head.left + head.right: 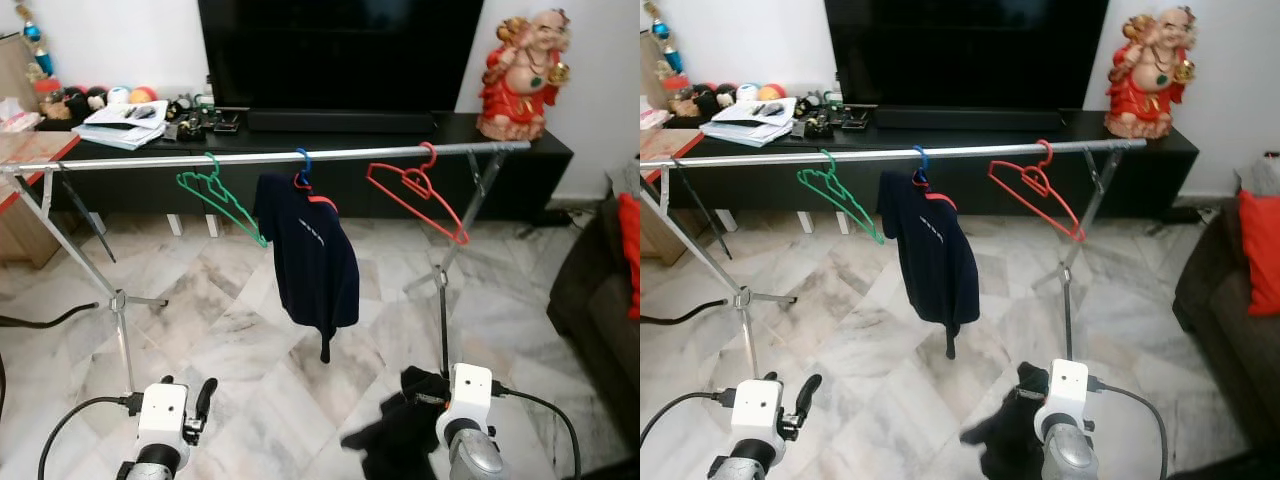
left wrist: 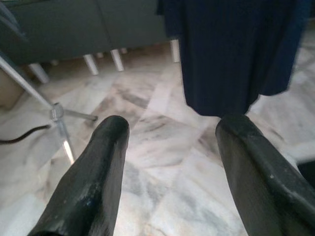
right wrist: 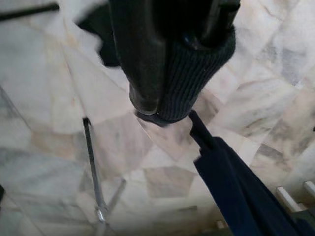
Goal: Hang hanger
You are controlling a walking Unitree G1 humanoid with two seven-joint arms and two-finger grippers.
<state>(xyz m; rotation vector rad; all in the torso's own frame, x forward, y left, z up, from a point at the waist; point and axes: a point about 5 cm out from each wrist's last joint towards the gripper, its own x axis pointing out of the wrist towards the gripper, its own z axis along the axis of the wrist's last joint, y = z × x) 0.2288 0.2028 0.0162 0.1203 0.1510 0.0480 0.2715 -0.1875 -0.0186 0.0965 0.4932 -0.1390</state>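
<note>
Head stereo views overlook rail [image 1: 290, 157]; wrist cameras near floor [image 2: 162, 142].

Both arms are held low in front of the body. The left gripper [image 2: 170, 147] has its 2 fingers spread apart with nothing between them. The right gripper [image 3: 165, 105] is clamped on dark knitted cloth [image 3: 197, 73].

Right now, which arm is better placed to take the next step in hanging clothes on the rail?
Right, probably. The right gripper is already shut on a dark garment, below the empty red hanger. The left gripper is open, holding nothing.
</note>
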